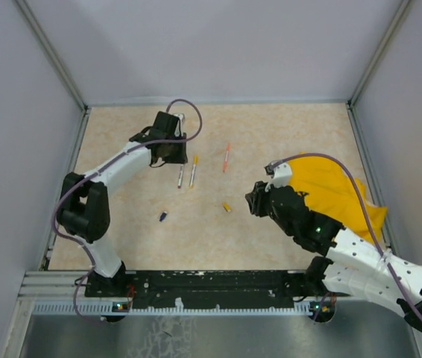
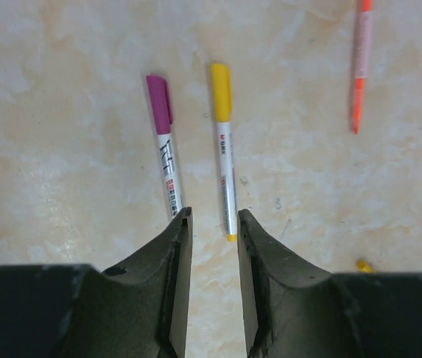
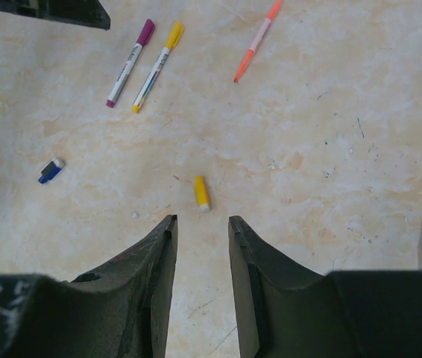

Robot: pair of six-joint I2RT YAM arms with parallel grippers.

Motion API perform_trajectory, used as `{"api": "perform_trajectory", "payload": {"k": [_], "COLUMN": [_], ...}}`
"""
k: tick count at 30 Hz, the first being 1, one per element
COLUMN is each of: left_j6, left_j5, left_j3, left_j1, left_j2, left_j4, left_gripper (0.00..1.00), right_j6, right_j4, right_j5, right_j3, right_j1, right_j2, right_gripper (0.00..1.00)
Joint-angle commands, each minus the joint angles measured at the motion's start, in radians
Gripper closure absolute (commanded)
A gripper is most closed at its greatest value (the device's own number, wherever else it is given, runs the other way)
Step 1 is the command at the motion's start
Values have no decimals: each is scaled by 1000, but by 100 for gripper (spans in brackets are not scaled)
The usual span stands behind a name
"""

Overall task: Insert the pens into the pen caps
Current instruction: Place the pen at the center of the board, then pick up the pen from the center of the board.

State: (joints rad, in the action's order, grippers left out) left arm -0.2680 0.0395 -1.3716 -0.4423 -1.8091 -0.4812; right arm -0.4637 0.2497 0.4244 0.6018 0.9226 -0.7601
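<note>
Open room: bare bench (image 1: pixel 293 134) stretches between the arms; grey walls (image 1: pixel 196 45) close three sides.
Left hand (image 2: pixel 215 215): spread, empty, over the ends of the purple-capped pen (image 2: pixel 166 149) and yellow-capped pen (image 2: pixel 224 149).
Right hand (image 3: pixel 201 221): spread, empty, near the loose yellow cap (image 3: pixel 201 192).
Around: orange-pink pen (image 2: pixel 360 67) and dark blue cap (image 3: pixel 49 171) lie apart; yellow cloth (image 1: pixel 338 194) lies beside the right arm.
Surface: beige, marbled.

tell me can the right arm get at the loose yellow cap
Probably yes. The yellow cap lies alone just ahead of the right gripper, whose jaws stand apart and empty, with nothing between. The blue cap and the pens lie well off to the side.
</note>
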Motion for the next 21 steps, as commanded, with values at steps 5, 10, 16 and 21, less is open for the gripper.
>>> {"api": "perform_trajectory", "payload": {"k": [5,10,16,21], "left_j6": [89,111,114,109], "left_j5": [-155,-187,-160,-162], "left_j3": [96,206,277,284], "left_j1": [2,3,2,2], "left_j2": [215,325,406,431], "left_j4": [155,272,329,337], "left_gripper": [64,63,62,62], "right_j6": [4,-7,-41,-50], "right_j4": [140,175,220,271], "right_j5": [-13,-127,-203,-206], "right_j3": [154,187,213,257], "right_j1": [-15,-81,-157,-169], "right_j2": [-86,-140,-214,-320], "right_gripper": [65,64,64,64]}}
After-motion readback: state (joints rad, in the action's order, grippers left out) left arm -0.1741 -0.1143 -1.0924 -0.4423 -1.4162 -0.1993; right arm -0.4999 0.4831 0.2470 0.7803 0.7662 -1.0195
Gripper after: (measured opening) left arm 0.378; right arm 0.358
